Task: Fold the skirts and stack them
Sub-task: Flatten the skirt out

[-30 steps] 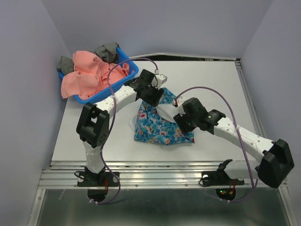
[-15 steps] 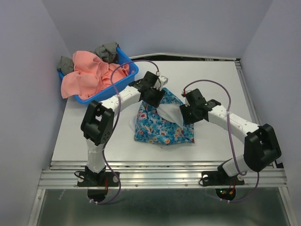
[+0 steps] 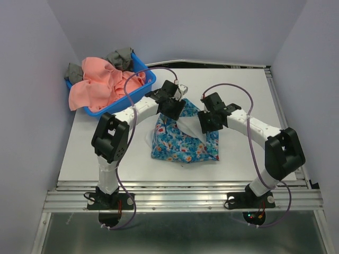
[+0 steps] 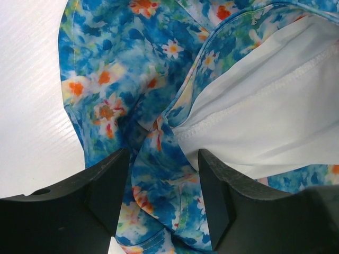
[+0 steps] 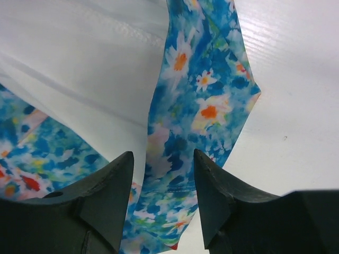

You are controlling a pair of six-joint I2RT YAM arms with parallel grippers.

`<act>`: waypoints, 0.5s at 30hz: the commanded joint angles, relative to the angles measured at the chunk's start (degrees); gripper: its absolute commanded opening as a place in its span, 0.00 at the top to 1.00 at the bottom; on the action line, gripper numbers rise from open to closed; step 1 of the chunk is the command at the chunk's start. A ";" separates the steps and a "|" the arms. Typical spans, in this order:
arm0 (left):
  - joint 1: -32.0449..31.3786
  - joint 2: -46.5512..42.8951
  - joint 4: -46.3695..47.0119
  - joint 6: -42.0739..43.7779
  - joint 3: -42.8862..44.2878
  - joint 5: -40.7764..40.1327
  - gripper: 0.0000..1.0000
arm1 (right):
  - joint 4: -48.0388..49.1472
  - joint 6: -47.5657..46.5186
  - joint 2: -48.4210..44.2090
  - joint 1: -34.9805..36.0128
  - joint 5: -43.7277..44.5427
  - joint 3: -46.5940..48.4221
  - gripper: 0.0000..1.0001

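Note:
The blue flowered skirt (image 3: 180, 143) lies crumpled in the middle of the table, with its white lining (image 3: 186, 126) showing on top. My left gripper (image 3: 176, 108) is at the skirt's far edge. In the left wrist view it (image 4: 163, 198) is open, with a fold of flowered cloth (image 4: 153, 174) between the jaws. My right gripper (image 3: 204, 124) is at the skirt's far right part. In the right wrist view it (image 5: 163, 198) is open over a flowered edge strip (image 5: 185, 132) beside the lining (image 5: 79, 69). The salmon-pink skirt (image 3: 100, 84) is heaped in the blue basket (image 3: 143, 87).
The blue basket stands at the far left of the table, with grey cloth pieces (image 3: 121, 55) at its back. White tabletop (image 3: 238, 90) lies to the right and behind the skirt. Purple walls close in on three sides. A metal rail (image 3: 180, 193) runs along the near edge.
My right arm has folded in and its gripper has moved away and left, from the skirt's right side to its far right part. The left gripper has hardly moved.

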 commanded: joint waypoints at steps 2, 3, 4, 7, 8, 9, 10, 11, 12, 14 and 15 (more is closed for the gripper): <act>-1.20 -0.98 0.29 0.39 2.61 -3.52 0.34 | -1.58 -2.49 1.72 -0.28 3.70 -0.67 0.47; -1.55 -0.89 0.11 1.00 2.70 -4.41 0.34 | -1.50 -2.93 2.16 -0.28 5.89 -1.10 0.50; -2.17 -0.37 -0.15 1.27 2.96 -5.03 0.34 | -1.58 -3.55 2.60 -0.28 7.04 -1.28 0.51; -2.96 1.48 -2.26 2.85 3.93 -11.26 0.37 | -2.63 -4.43 2.25 -0.80 9.60 -0.67 0.57; -2.79 3.14 -4.44 2.94 4.89 -13.54 0.40 | -3.51 -4.69 1.56 -0.80 10.03 -0.41 0.58; -2.27 3.85 -5.42 3.46 5.16 -14.26 0.42 | -4.04 -5.30 0.94 -1.41 10.21 -0.14 0.62; -1.83 4.38 -6.30 3.55 4.90 -15.31 0.46 | -5.09 -5.66 0.59 -2.03 10.21 -0.14 0.64; -1.30 4.21 -6.22 3.73 4.46 -15.58 0.48 | -5.62 -6.10 0.41 -2.03 10.21 -0.23 0.67; -0.86 3.95 -6.13 3.90 4.11 -16.10 0.49 | -6.15 -6.54 0.15 -2.99 10.39 -0.58 0.76; 0.02 2.63 -6.04 5.39 3.93 -17.07 0.52 | -7.11 -8.20 -0.56 -5.01 11.00 -2.76 0.83; 0.28 2.19 -5.95 5.92 4.10 -17.25 0.54 | -7.38 -8.65 -0.65 -5.80 11.27 -3.56 0.89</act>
